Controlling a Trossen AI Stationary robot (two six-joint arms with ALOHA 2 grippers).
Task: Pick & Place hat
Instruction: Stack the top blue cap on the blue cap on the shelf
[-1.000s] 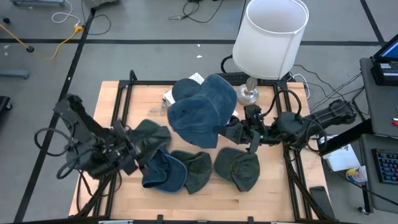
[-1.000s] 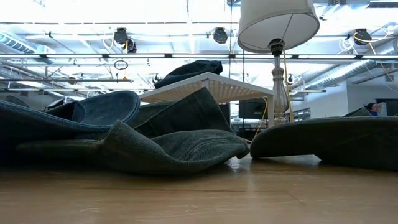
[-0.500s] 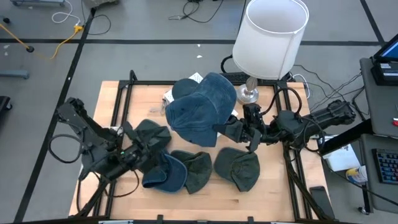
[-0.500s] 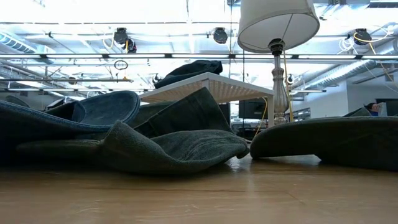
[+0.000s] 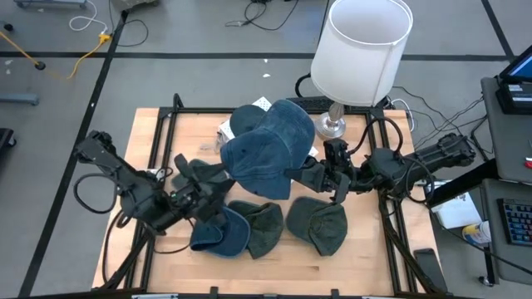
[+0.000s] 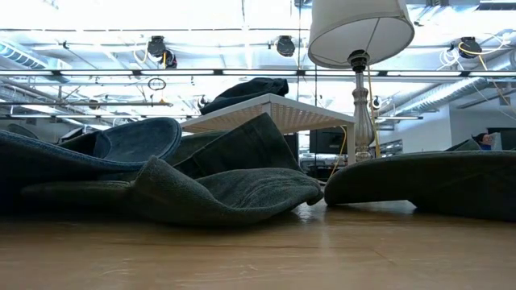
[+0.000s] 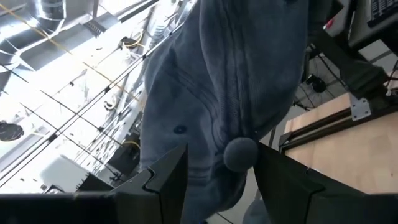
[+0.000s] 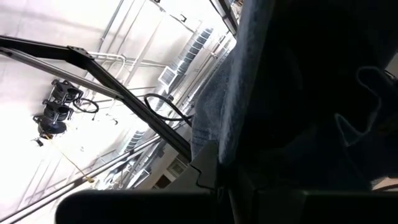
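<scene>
left claw [image 5: 189, 176] swung in toward raised blue hat [image 5: 264, 154], fingers apart, right claw [image 5: 293, 172] clenched on hat brim, grip point hidden by fabric

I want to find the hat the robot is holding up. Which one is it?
Find the big white lamp at the table's back. Just in front of it, the right end effector pinches a blue hat. It is the largest, and raised above the hats lying flat.

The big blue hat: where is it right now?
In the high view the big blue hat is held up over the table's middle by the right gripper, left of the lamp, above the hats lying on the wood.
</scene>
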